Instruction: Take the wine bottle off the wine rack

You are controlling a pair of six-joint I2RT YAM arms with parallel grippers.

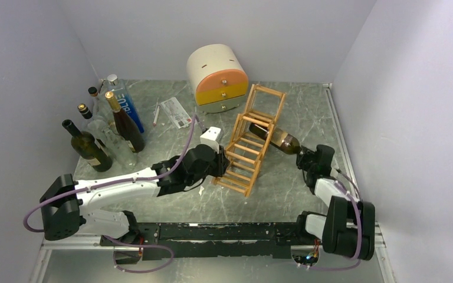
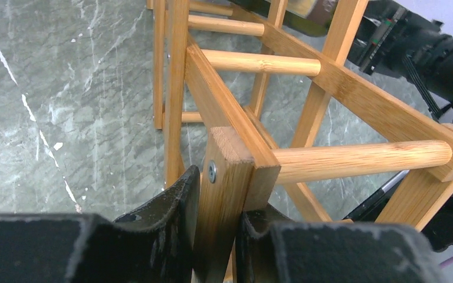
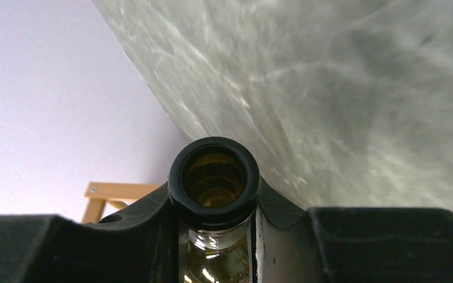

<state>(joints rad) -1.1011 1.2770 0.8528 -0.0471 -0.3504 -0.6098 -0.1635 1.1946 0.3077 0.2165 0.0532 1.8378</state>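
Observation:
The light wooden wine rack [image 1: 250, 138] stands tilted in the middle of the table. A dark wine bottle [image 1: 276, 138] lies across one of its tiers and sticks out to the right. My left gripper [image 1: 219, 162] is shut on a wooden upright at the rack's near left end, and the left wrist view shows the post [image 2: 227, 177] clamped between both fingers. My right gripper [image 1: 305, 158] is shut on the bottle's neck. In the right wrist view the open mouth [image 3: 214, 180] sits between the fingers, with a corner of the rack [image 3: 118, 191] behind.
A round cream-and-orange drawer box [image 1: 218, 79] stands behind the rack. Several bottles [image 1: 103, 132] stand at the far left. A card [image 1: 174, 112] lies left of the rack. Walls close in on three sides.

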